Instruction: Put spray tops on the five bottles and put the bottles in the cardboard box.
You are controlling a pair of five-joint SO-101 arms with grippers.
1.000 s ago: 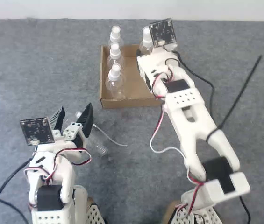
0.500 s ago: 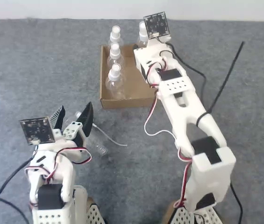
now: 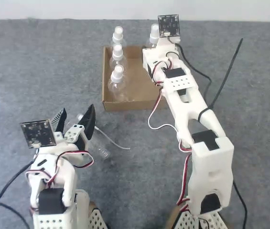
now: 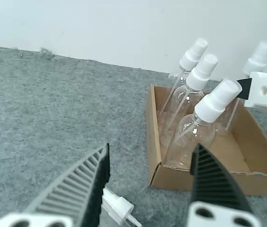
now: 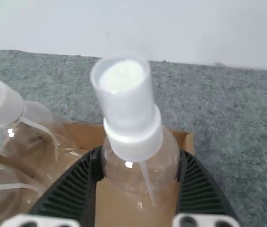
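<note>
Worktop (image 3: 25, 71): covered in grey carpet, with a pale wall along its far edge.
Cardboard box (image 3: 125, 105): open-topped, standing near the middle of the worktop's far edge.
Boxed bottles: 3 clear bottles with white spray tops stand upright in a row along the box's left wall. 1 is at the near end (image 3: 118, 81), 1 in the middle (image 3: 117, 55) and 1 at the far end (image 3: 118, 36).
Right gripper (image 3: 155, 47): stretched out to the box's far right corner. Its black fingers (image 5: 83, 184) are clamped on either side of a bottle's clear body.
Held bottle (image 5: 126, 109): upright, white spray top fitted, over the far right corner of the box, beside the row of 3. Whether its base touches the box floor cannot be told.
Left gripper (image 3: 76, 117): towards the near left corner of the worktop, pointing at the box, jaws spread wide and holding nothing.
Fifth bottle (image 3: 99, 143): lying on its side on the carpet at the left gripper, well apart from the box. Its white spray top lies loose beside it, below the gap between the spread jaws.
</note>
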